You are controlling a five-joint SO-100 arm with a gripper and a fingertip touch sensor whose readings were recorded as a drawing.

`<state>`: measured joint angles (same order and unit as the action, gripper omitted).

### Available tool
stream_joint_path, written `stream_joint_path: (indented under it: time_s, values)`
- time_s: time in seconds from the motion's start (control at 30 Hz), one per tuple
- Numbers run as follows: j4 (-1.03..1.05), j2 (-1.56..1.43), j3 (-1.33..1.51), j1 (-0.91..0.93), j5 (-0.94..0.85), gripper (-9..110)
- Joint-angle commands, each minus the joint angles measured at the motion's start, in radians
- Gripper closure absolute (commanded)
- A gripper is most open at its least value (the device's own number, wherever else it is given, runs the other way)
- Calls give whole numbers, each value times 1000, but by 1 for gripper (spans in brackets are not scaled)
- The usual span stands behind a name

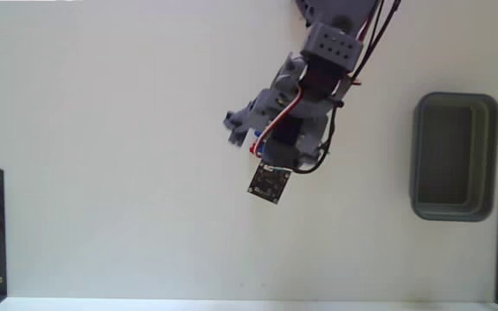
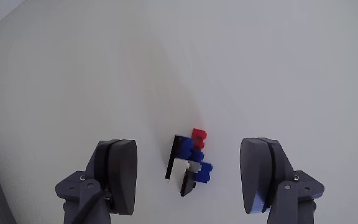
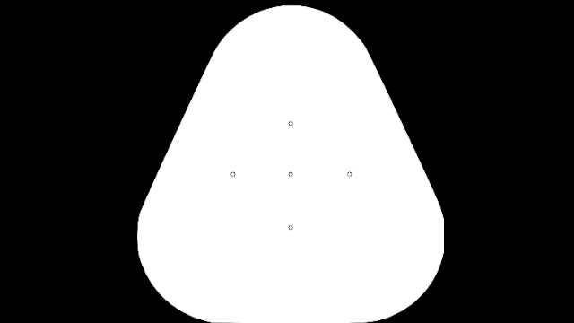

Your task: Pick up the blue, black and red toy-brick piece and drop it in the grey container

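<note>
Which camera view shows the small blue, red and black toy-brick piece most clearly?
The wrist view: the small blue, red and black toy-brick piece lies unobstructed on the white table between the open gripper fingers. In the fixed view, the arm hides it.

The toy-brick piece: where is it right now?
In the wrist view the toy-brick piece lies on the white table, between the open end effector fingers and touching neither. In the fixed view the arm hides it.

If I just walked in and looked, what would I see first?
In the wrist view, a tiny blue, red and black toy-brick piece lies on the white table, between the open gripper fingers. In the fixed view, the arm reaches in from the top, with the grey container empty at right.
</note>
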<state>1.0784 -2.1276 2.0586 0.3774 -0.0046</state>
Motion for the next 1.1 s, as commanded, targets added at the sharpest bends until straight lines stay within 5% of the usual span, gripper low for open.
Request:
stream_joint_path:
  time_s: [0.0,1.07]
  values:
    - [-43,-43,26,20,5,-9]
    - [-323,-26,288,20,5,-9]
